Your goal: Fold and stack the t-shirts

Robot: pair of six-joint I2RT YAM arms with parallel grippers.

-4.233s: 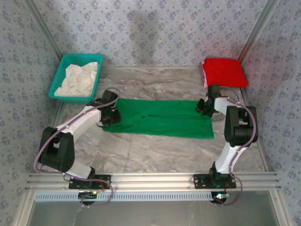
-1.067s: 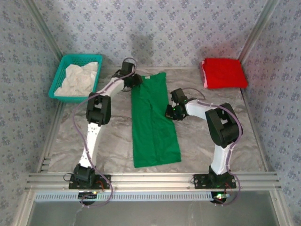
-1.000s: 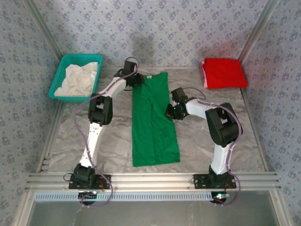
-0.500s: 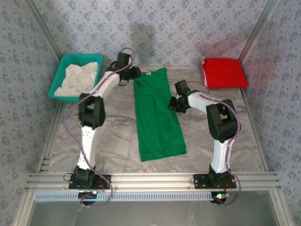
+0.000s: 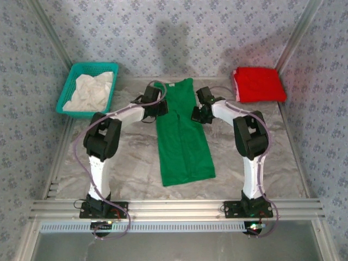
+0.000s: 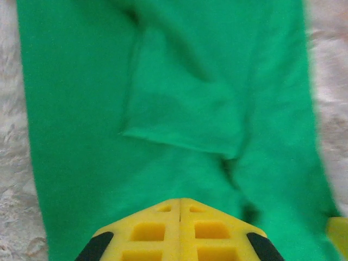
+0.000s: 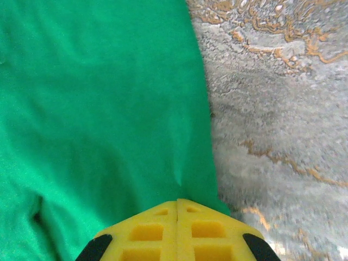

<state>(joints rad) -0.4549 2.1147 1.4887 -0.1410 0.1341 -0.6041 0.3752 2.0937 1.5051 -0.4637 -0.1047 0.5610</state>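
Observation:
The green t-shirt (image 5: 185,141) lies flat as a long strip running from the back of the table toward the front; it also shows in the left wrist view (image 6: 81,109) and the right wrist view (image 7: 98,98). My left gripper (image 5: 162,107) is shut over its far left part (image 6: 179,201), and no fabric shows between the jaws. My right gripper (image 5: 197,114) is shut at the shirt's right edge (image 7: 177,202), where a small crease runs into the tips. The red t-shirt (image 5: 260,84) lies folded at the back right.
A teal mesh basket (image 5: 65,93) holding crumpled white cloth (image 5: 89,89) stands at the back left. Bare marble table (image 5: 125,163) lies on both sides of the green strip. Metal rails run along the front edge (image 5: 174,207).
Earlier the green shirt lay crosswise; it was swung to lie lengthwise. In the last half second the left gripper moved from the shirt's far corner down its left edge, and the right gripper moved slightly back.

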